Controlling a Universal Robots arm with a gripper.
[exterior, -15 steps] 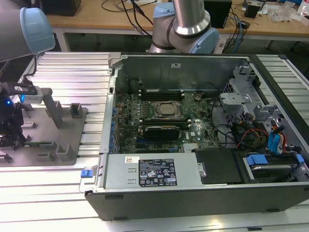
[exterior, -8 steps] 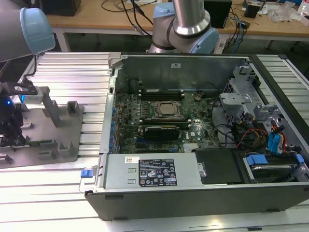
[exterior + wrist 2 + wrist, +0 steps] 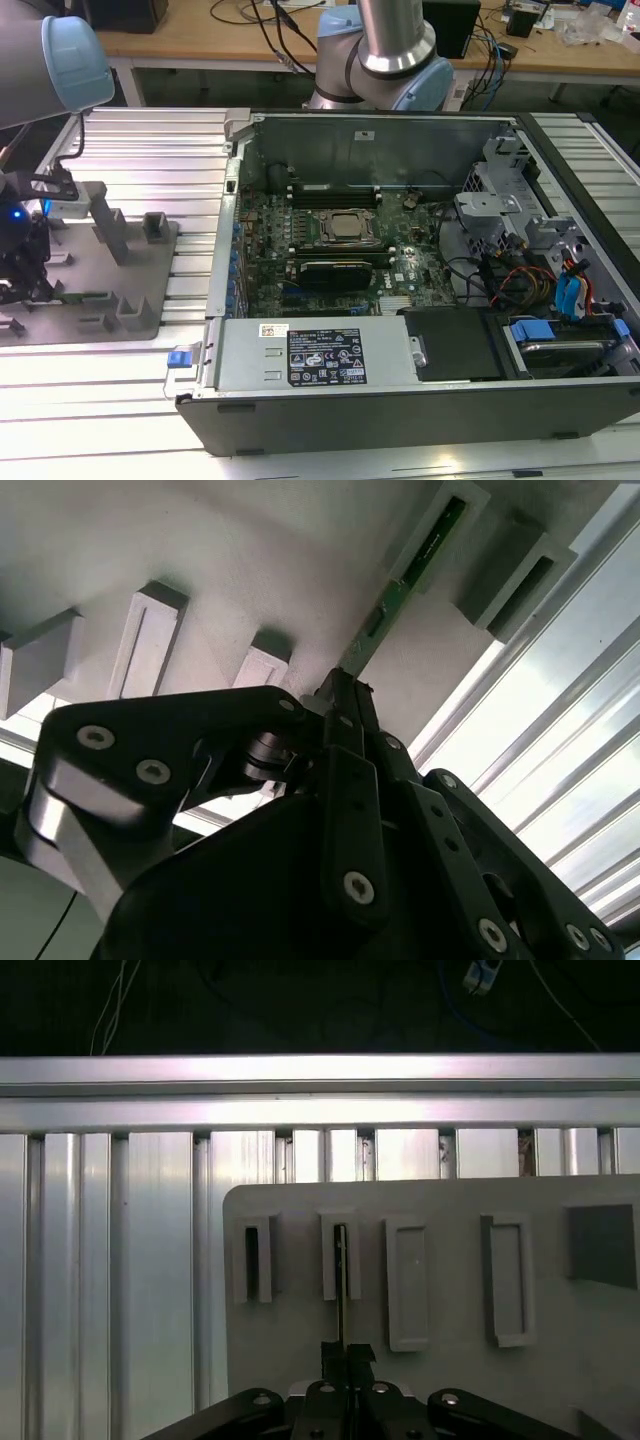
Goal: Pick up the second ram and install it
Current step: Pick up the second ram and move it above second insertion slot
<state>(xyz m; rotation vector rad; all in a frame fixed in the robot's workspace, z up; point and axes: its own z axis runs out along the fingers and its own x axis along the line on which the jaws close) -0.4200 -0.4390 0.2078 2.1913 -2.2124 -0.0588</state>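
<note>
Slatted aluminium counter [image 3: 120, 150] carried everything. Open computer case [image 3: 400, 425] lay on it just beside the grey fixture tray [image 3: 140, 290], on the tray's exterior-view right side. Motherboard [image 3: 300, 280] was exposed inside the case, CPU socket [image 3: 345, 228] near its middle. Arm [image 3: 395, 40] rose behind the case, well apart from the tray. Another arm segment with a blue cap [image 3: 70, 50] hung above the tray's far side.

The tray sat flat on the slats, with several upright posts on it. In the first wrist view there was a row of posts on the tray: two slotted ones, the empty slotted post [image 3: 258, 1260] and the slotted post [image 3: 328, 1260] next to it, then two rectangular frames [image 3: 408, 1280] further along the row.

Tool [image 3: 345, 1352] was over the tray, just off the second slotted post. Its fingers were pinched almost fully together on the thin edge of the second ram [image 3: 340, 1270], with no visible gap beside the board. Second wrist view showed the same thing: dark fingertips [image 3: 350, 695] clamped on the near end of the stick.

The second ram stood on edge on the tray, seen edge-on as a thin dark-green strip. Its far end sat in that post's slot and its near end was between the fingers. It was on the tray, well apart from the case.
</note>
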